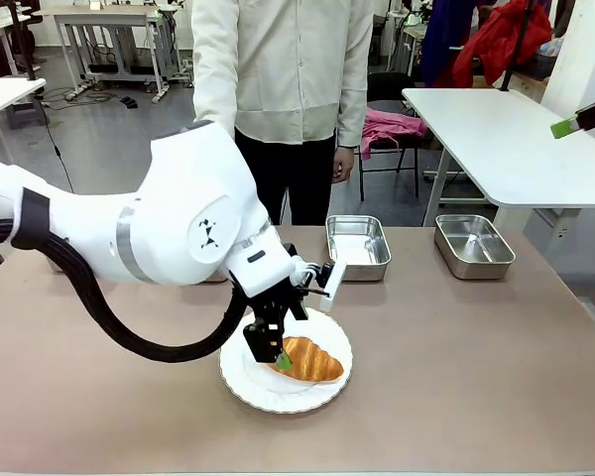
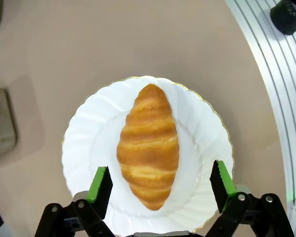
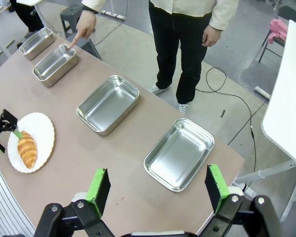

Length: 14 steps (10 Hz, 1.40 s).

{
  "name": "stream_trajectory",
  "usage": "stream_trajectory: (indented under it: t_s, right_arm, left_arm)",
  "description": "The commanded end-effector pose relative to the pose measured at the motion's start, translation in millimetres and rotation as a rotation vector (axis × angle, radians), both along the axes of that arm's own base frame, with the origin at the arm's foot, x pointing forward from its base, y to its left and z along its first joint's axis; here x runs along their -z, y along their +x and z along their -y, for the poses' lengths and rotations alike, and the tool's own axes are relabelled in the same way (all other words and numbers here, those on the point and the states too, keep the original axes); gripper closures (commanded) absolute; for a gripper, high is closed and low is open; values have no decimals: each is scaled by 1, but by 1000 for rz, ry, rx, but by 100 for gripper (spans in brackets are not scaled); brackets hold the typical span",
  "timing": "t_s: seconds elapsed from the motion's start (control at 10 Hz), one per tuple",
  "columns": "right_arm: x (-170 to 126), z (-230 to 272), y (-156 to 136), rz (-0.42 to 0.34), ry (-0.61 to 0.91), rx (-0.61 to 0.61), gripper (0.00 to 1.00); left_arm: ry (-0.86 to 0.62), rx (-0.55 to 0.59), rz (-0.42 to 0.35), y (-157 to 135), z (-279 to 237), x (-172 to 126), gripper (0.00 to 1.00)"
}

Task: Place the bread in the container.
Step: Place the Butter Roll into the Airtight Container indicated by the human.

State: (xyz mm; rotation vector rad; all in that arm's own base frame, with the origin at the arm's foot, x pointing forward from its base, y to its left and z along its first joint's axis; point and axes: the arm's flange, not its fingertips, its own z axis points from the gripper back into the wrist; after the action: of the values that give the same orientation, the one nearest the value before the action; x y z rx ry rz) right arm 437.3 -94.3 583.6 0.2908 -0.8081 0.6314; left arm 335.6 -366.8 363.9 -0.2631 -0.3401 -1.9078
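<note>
Grasp step in hand: bread (image 2: 148, 145) lies on the white plate (image 2: 207, 128), with its narrow width between the pads of the left gripper (image 2: 160, 173). We judge it best to lower straight and close gently across the middle ridges. Then we carry it to the container (image 3: 54, 62) at which the person's hand (image 3: 84, 22) points. Left gripper is spread wide, with a gap either side of the bread, and grasps nothing. Right gripper (image 3: 155, 180) hangs high, spread wide, empty.

I had clear gaps either side of the bread (image 2: 148, 148) between the pads of my left gripper (image 2: 160, 169); a person's hand (image 3: 83, 25) overhung one container (image 3: 54, 63).
</note>
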Motion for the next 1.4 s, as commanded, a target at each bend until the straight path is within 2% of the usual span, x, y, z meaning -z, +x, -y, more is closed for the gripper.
stream_trajectory:
  t_s: [0.0, 0.3, 0.6, 0.7, 0.9, 1.1, 1.2, 1.3]
  right_arm:
    - [0, 0, 1, 15, 23, -10, 0]
    - [0, 0, 1, 15, 23, -10, 0]
    - [0, 0, 1, 15, 23, -10, 0]
    - [0, 0, 1, 15, 23, -10, 0]
    - [0, 0, 1, 15, 23, -10, 0]
    - [0, 0, 1, 15, 23, -10, 0]
    - [0, 0, 1, 15, 23, -10, 0]
    - [0, 0, 1, 15, 23, -10, 0]
  left_arm:
    - [33, -28, 27, -1, 9, 11, 0]
    - [40, -30, 39, -2, 16, 38, 0]
    - [47, -28, 66, 2, 19, 48, 0]
    - [61, -10, 15, 3, 21, 52, 0]
    - [70, 12, -35, 3, 23, 59, 0]
    - [77, 2, -23, 7, 21, 61, 0]
    - [78, 6, -41, 9, 20, 62, 0]
    - [84, -4, -39, 9, 21, 63, 8]
